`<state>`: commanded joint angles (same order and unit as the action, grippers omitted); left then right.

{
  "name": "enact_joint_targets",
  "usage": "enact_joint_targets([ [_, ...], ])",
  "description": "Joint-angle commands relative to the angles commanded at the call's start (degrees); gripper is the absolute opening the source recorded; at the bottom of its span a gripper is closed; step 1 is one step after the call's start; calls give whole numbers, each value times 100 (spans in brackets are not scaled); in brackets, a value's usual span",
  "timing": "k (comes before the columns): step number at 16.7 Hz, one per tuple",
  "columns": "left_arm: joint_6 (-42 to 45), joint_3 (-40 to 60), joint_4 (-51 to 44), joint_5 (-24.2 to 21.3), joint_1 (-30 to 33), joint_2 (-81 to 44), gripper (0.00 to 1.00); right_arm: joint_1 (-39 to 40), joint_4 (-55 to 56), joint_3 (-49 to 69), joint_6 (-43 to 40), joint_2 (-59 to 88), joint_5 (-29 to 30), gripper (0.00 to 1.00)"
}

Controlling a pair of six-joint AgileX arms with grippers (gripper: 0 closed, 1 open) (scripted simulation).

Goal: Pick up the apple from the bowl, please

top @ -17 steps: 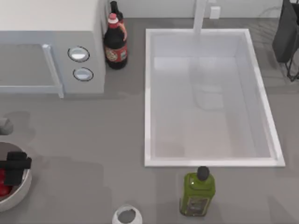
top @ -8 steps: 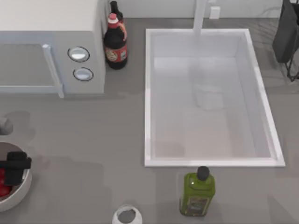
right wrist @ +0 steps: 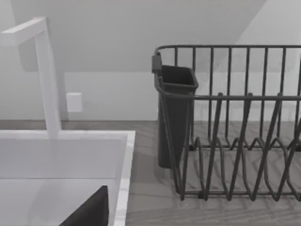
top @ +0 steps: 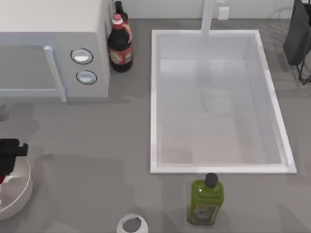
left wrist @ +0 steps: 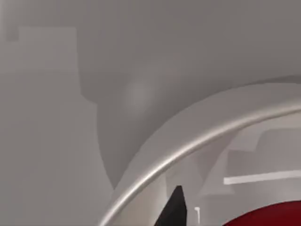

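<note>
The off-white bowl (top: 19,196) sits at the table's left edge, cut off by the top view's border. My left gripper (top: 9,155) hangs over the bowl's far rim, shut on the apple (top: 2,180). Of the apple, just a thin red sliver peeks out below the black fingers. In the left wrist view the bowl's curved rim (left wrist: 188,146) sweeps across, one dark fingertip (left wrist: 175,212) points down, and the glossy red apple (left wrist: 277,217) lies right beside it. A dark part of my right gripper (right wrist: 89,212) hangs above the sink's corner.
A microwave (top: 53,43) stands at the back left with a red-labelled dark bottle (top: 120,46) beside it. The white sink (top: 153,97) takes up the middle right. A green bottle (top: 205,200) and a small white-rimmed round object (top: 131,224) stand near the front. A black dish rack (right wrist: 235,122) stands by the sink.
My left gripper has moved toward the back and slightly left over the bowl, and the red apple has shifted with it. The right arm has not moved.
</note>
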<state>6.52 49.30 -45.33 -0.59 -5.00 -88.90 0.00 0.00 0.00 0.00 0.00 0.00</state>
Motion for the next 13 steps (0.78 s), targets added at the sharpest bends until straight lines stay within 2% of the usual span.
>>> enact_joint_targets([
  [8,-54,3390,-3769,5,51,236,0,0,0,0,0,0,0,100],
  [13,-88,4531,-4954,9,80,490,0,0,0,0,0,0,0,100],
])
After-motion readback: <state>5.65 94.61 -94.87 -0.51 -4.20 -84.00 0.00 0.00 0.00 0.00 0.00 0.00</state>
